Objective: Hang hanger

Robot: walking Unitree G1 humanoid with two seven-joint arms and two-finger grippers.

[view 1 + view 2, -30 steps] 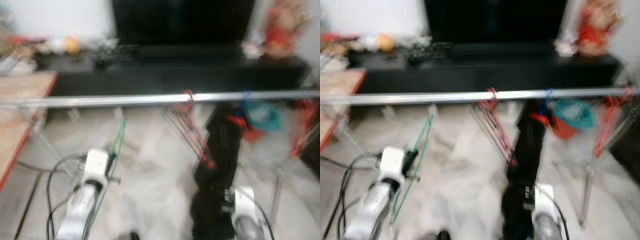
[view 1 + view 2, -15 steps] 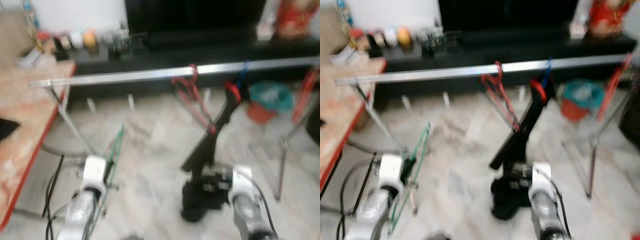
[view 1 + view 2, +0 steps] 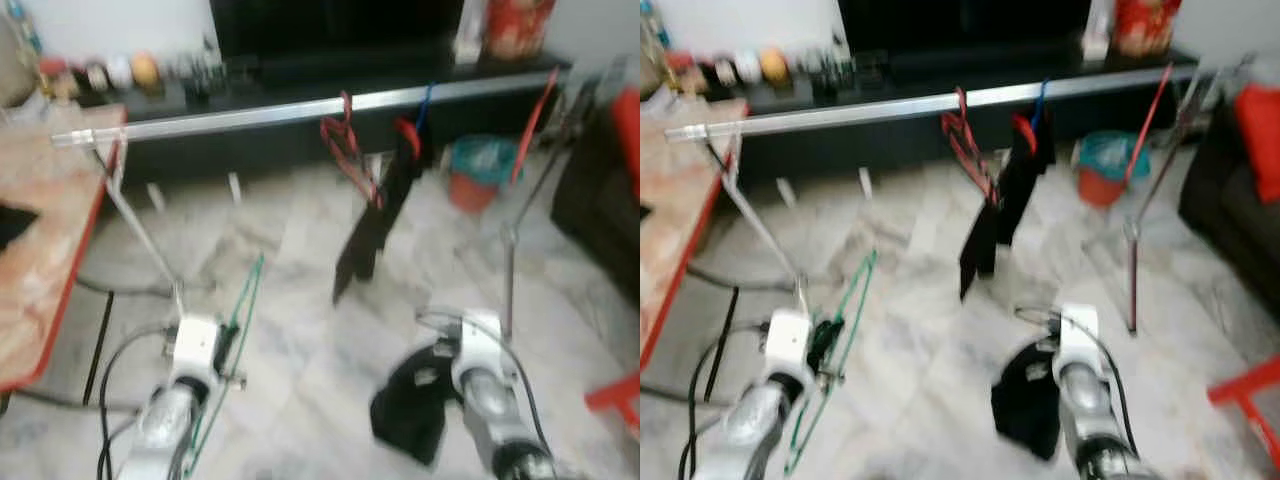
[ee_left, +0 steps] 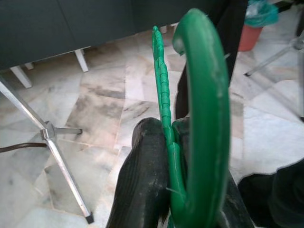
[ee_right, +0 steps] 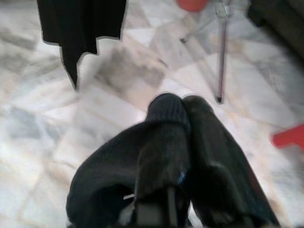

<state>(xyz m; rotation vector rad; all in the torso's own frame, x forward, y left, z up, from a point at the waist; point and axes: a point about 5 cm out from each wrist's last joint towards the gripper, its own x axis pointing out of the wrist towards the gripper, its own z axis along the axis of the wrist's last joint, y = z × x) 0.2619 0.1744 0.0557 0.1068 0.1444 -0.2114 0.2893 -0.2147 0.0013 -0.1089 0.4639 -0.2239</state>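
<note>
Green hanger [image 4: 199,118] is sitting clamped in the left tool [image 4: 180,190] below the silver rail [image 3: 300,110], while the right tool [image 5: 183,118] is pinching a black garment [image 3: 410,410].

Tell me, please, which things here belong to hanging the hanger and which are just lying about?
Job: green hanger clamped in the left tool; silver rail.

Lying about: red hangers and black garment on the rail; black cloth pinched in the right tool; orange bucket; wooden table.

Marble floor [image 3: 300,260], black TV unit [image 3: 300,130] w/ white wall behind.
</note>
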